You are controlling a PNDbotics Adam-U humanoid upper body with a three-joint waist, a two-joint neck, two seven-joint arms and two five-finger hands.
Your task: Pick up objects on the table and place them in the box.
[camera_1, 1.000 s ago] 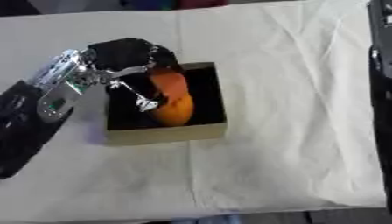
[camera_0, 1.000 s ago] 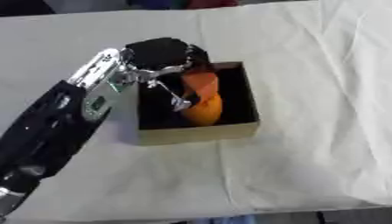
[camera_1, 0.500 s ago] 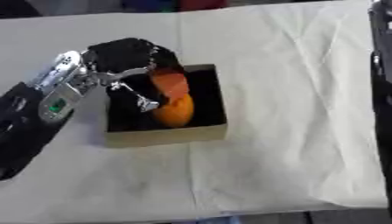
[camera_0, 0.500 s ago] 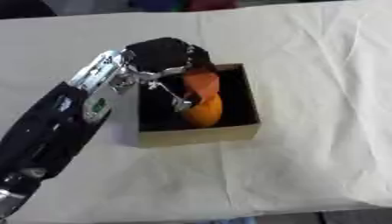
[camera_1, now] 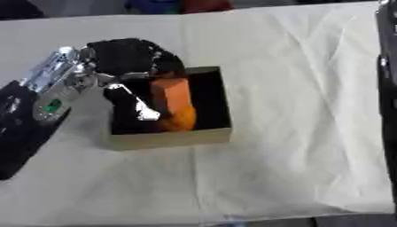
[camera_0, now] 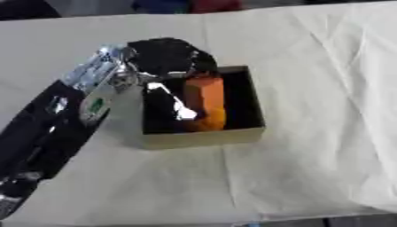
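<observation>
My left hand (camera_0: pixel 167 57) is over the box (camera_0: pixel 203 136), fingers curled on the top of the orange block (camera_0: pixel 204 102), which stands inside. I judge it light and stiff, so holding the upper end is enough.

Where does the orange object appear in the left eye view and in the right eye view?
Left eye view: the orange object stands in the box, just right of centre, with the left hand over its top.
Right eye view: it sits left of centre, again in the box under the hand.
Shared landmark: the box's tan front wall.
</observation>
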